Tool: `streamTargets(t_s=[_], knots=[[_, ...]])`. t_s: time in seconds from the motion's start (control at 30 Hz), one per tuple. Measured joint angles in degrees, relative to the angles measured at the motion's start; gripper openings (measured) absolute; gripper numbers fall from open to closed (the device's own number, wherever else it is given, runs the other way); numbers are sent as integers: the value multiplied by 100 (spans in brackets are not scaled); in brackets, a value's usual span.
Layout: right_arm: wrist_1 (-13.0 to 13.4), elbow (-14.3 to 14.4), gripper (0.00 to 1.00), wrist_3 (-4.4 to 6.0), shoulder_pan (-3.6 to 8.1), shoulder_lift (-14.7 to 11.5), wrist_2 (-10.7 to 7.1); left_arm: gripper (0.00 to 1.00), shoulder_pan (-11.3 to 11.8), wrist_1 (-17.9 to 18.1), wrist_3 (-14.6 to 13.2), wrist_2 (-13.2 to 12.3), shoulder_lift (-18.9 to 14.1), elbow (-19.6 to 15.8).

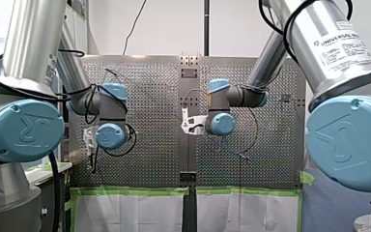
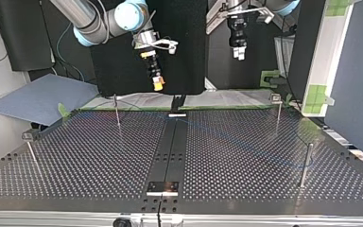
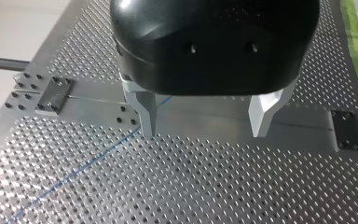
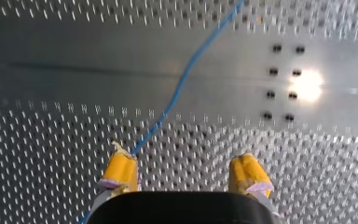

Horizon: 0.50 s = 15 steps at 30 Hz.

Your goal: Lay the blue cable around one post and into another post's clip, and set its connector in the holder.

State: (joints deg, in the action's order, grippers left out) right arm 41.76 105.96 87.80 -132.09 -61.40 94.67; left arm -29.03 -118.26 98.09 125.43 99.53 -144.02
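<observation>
Blue cable (image 4: pixel 181 84) crosses perforated table (image 3: pixel 214 186), posts (image 2: pixel 306 163) around; left claw (image 3: pixel 204 134), right claw (image 4: pixel 184 175) gape empty.

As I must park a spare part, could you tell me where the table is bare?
In the top view, the perforated metal table is bare between the thin metal post at its left edge and the black centre strip. The thin blue cable crosses the right half, leaving less room there.

Four thin posts (image 2: pixel 305 165) ring the perforated table (image 2: pixel 99 161), leaving wide room between them.
</observation>
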Motion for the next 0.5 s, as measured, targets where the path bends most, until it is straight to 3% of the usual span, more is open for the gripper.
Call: streamTargets(t_s=[0.17, 0.5], knots=[[25, 0, 99, -7, -288, 29, 163, 100, 26, -101, -18, 65, 0, -1], [107, 0, 99, -36, -823, 148, 677, 100, 69, -182, -91, 233, 1, -1]])
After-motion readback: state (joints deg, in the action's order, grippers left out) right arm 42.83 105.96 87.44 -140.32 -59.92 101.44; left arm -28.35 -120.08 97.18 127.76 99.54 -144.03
